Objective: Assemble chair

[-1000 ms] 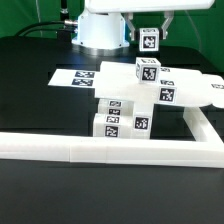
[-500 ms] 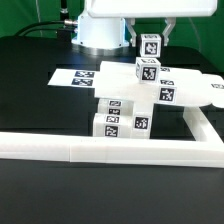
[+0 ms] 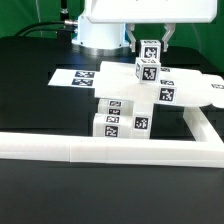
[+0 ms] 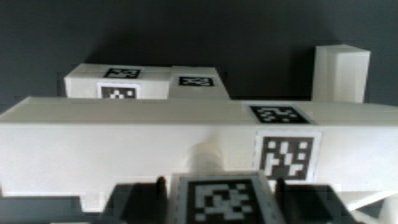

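Note:
The partly built white chair (image 3: 135, 100) stands in the middle of the table, made of tagged blocks and slabs, with a tagged cube (image 3: 147, 70) at its top. My gripper (image 3: 150, 40) is shut on a small white tagged part (image 3: 150, 49) and holds it just above that top cube. In the wrist view the held part (image 4: 217, 198) sits between my dark fingers (image 4: 134, 200), above the chair's wide white slab (image 4: 143, 130) and its tags. A white upright bar (image 4: 334, 70) stands beyond the slab.
A long white L-shaped border rail (image 3: 110, 150) runs along the front and up the exterior view's right. The marker board (image 3: 85, 76) lies flat behind the chair. The arm's white base (image 3: 100, 30) stands at the back. A white flat slab (image 3: 205, 90) lies at the exterior view's right.
My gripper has come down a little with the small tagged part, closer to the chair's top cube.

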`<state>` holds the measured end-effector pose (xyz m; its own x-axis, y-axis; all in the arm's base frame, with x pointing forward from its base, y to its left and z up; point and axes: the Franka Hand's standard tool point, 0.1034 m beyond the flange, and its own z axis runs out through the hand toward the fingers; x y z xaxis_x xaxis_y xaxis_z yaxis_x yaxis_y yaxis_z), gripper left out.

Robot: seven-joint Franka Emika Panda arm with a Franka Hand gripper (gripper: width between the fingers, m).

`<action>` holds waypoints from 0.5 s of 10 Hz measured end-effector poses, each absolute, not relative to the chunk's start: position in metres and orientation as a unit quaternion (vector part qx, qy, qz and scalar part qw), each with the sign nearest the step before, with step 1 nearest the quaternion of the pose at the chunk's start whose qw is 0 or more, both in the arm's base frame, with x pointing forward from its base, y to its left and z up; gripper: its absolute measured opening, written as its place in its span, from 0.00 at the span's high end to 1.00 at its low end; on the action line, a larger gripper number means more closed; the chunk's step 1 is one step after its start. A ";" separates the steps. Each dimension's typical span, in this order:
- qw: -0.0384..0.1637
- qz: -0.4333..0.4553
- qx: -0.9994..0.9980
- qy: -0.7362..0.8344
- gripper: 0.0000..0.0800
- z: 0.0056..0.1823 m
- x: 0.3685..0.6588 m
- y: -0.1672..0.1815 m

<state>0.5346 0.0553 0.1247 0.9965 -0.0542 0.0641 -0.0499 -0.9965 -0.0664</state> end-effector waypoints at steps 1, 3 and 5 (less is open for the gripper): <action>0.032 -0.034 -0.999 0.022 0.64 0.125 0.535 0.053; 0.031 -0.035 -0.999 0.002 0.64 0.124 0.537 0.049; 0.031 -0.030 -0.999 0.000 0.64 0.125 0.538 0.048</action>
<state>0.5380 0.0485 0.1246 0.9982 -0.0021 0.0608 0.0017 -0.9980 -0.0626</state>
